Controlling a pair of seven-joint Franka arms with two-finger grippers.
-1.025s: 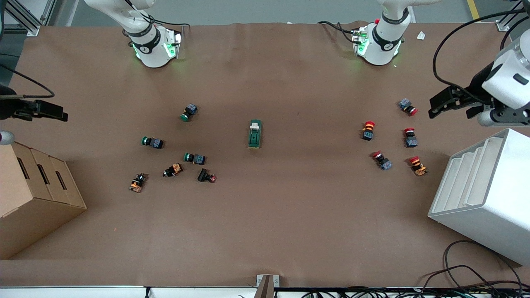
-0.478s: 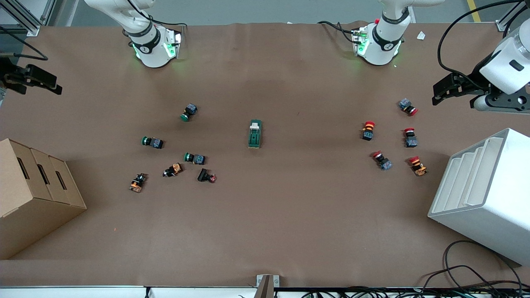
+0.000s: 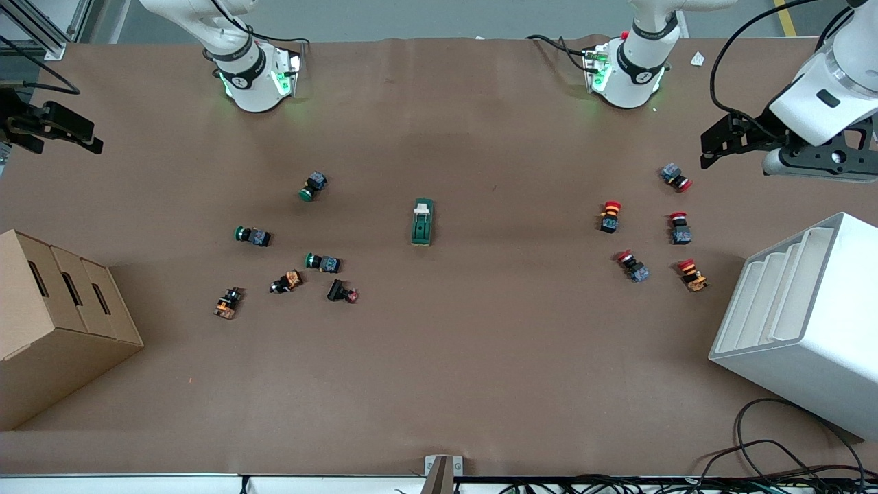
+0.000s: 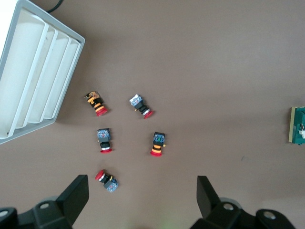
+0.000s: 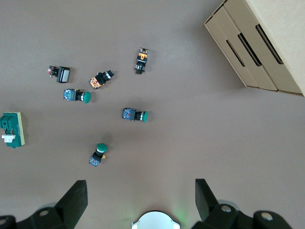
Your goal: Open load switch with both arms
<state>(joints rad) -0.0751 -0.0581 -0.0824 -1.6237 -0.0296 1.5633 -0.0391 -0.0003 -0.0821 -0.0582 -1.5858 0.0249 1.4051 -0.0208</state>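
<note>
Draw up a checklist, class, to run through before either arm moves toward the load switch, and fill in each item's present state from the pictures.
1. Load switch lies alone mid-table, nothing touching it: ok.
2. Left pincer open and empty, over the table near the red push buttons: ok.
3. Right pincer open and empty, over the table's edge at the right arm's end: ok.
4. Either pincer at the switch: not ok, both hang well away.
5. White toggle's position: cannot tell.
6. Green push buttons clear of the switch: ok.
</note>
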